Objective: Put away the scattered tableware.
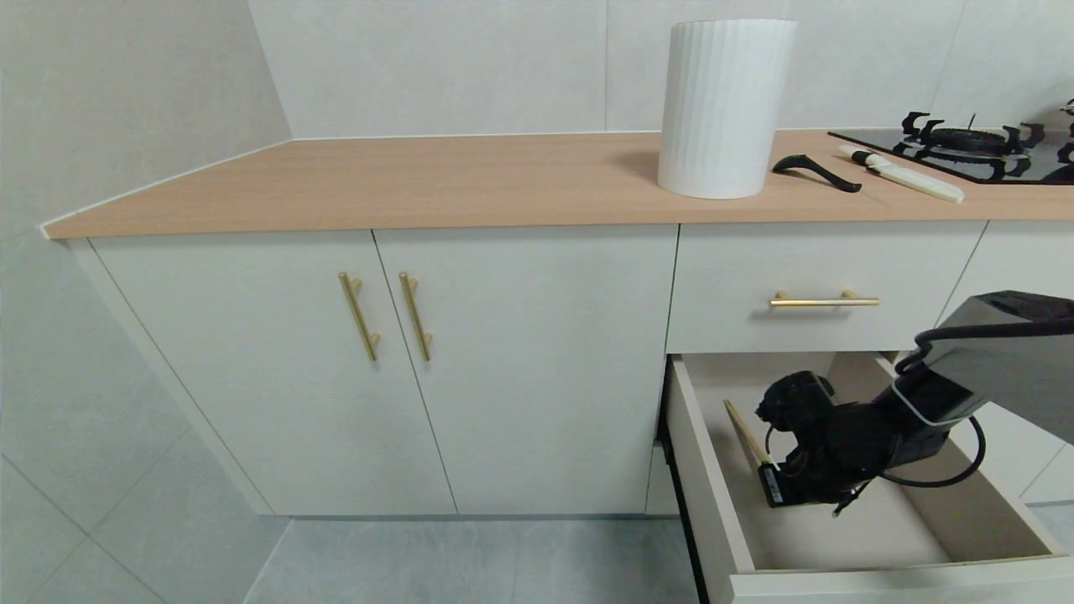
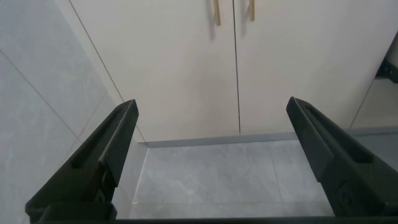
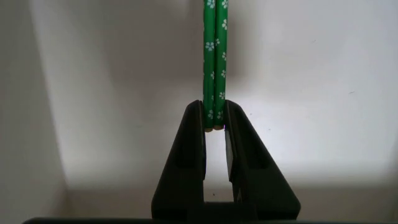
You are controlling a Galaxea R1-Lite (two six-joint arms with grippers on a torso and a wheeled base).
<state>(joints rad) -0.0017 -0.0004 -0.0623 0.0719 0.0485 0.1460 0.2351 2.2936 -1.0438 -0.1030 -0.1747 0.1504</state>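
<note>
You get soft, even light across the countertop (image 1: 419, 180), a faint shadow left of the white canister (image 1: 726, 109), and dimmer shade along the walls inside the open drawer (image 1: 839, 537).

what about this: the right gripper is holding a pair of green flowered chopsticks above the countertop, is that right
Not quite. The right gripper is shut on the green flowered chopsticks, but it is down inside the open drawer, not above the countertop. The head view shows this.
</note>
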